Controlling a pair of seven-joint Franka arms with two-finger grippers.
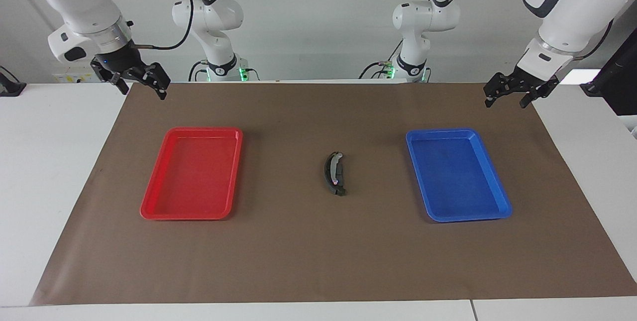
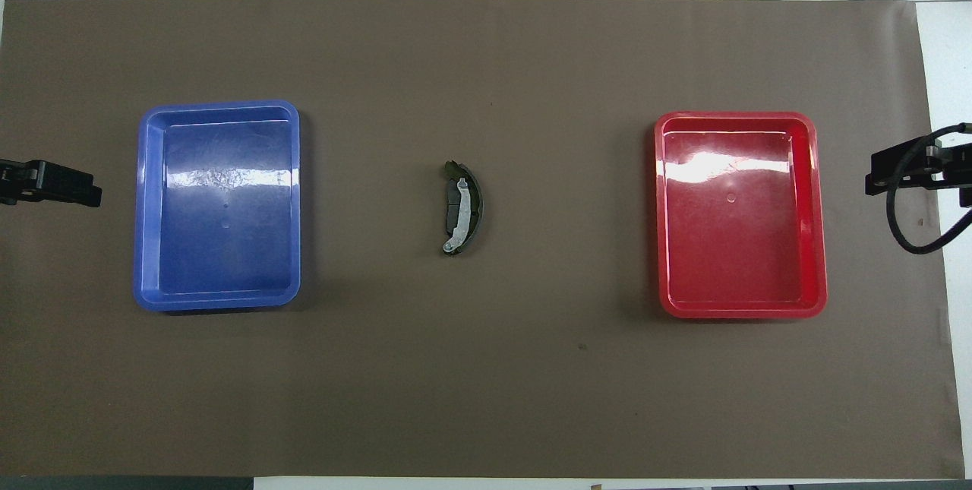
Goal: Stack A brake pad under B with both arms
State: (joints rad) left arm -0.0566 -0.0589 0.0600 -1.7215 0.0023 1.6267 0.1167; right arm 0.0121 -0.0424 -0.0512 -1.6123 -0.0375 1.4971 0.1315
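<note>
B [image 2: 472, 205], the long black crescent brake shoe with a light grey band, lies on the brown mat midway between the two trays. The A brake pad [image 2: 454, 207], a short dark grey slab, lies together with it and shows at the crescent's inner side, B resting over it. In the facing view the pair [image 1: 332, 174] reads as one pile. My right gripper [image 1: 142, 88] hangs open and empty above the mat's edge at the right arm's end. My left gripper [image 1: 505, 101] hangs open and empty above the mat's edge at the left arm's end. Both arms wait.
A red tray [image 1: 149, 206] lies on the mat toward the right arm's end and a blue tray [image 1: 500, 201] toward the left arm's end; both hold nothing. The brown mat [image 1: 318, 261] covers most of the white table.
</note>
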